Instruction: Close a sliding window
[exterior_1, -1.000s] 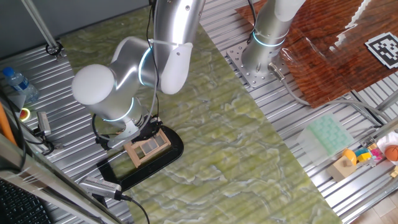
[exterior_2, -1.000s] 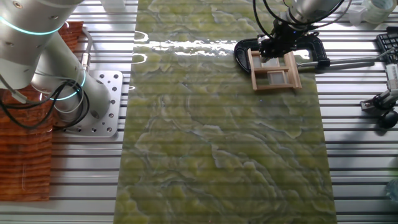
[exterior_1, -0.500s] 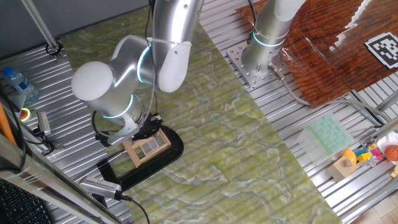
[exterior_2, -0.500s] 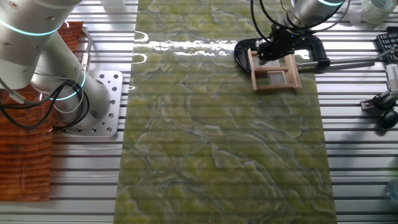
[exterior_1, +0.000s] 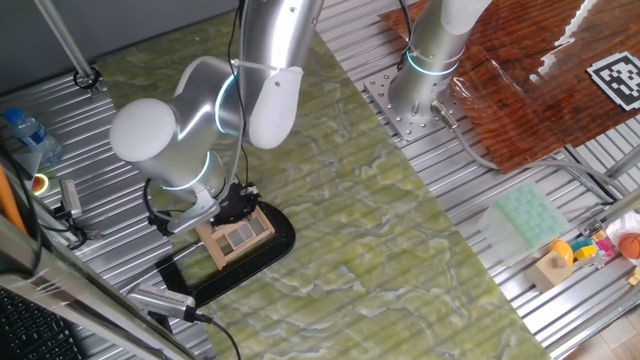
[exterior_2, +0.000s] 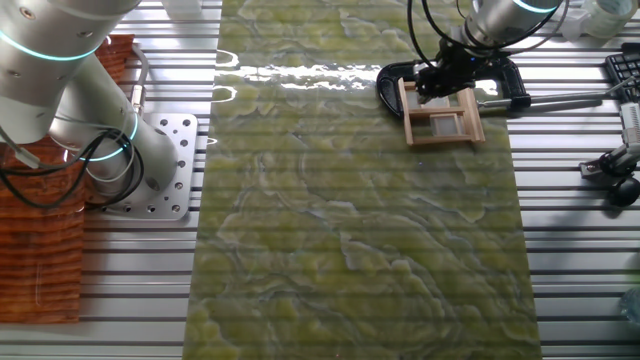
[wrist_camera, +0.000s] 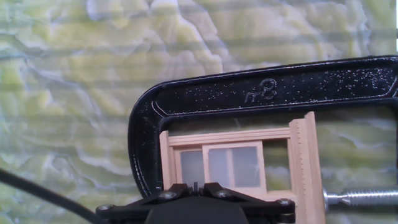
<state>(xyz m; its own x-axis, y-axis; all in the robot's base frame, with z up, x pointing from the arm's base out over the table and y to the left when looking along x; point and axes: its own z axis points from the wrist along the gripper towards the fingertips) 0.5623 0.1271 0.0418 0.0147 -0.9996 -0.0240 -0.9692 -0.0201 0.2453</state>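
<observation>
The sliding window (exterior_1: 238, 236) is a small light-wood frame with grey panes, held flat on the green mat in a glossy black clamp-shaped base (exterior_1: 270, 255). It also shows in the other fixed view (exterior_2: 441, 113) and in the hand view (wrist_camera: 231, 167). In the hand view the panes sit to the left and a narrow gap stays open beside the right stile. My gripper (exterior_1: 240, 206) is at the window's edge nearest the arm, fingertips down on or just above it (exterior_2: 433, 84). In the hand view the gripper (wrist_camera: 196, 186) has its fingers pressed together with nothing between them.
A second arm's base (exterior_1: 420, 85) stands on the metal table at the back. A red-brown board (exterior_1: 520, 80), a green tray (exterior_1: 525, 215), a tan wooden block (exterior_1: 552, 268) and toys (exterior_1: 600, 245) lie at the right. The clamp's screw handle (exterior_2: 560, 100) sticks out sideways.
The arm has shifted slightly left in the one fixed view. The gripper has moved a little along the window's edge. The window frame has not moved.
</observation>
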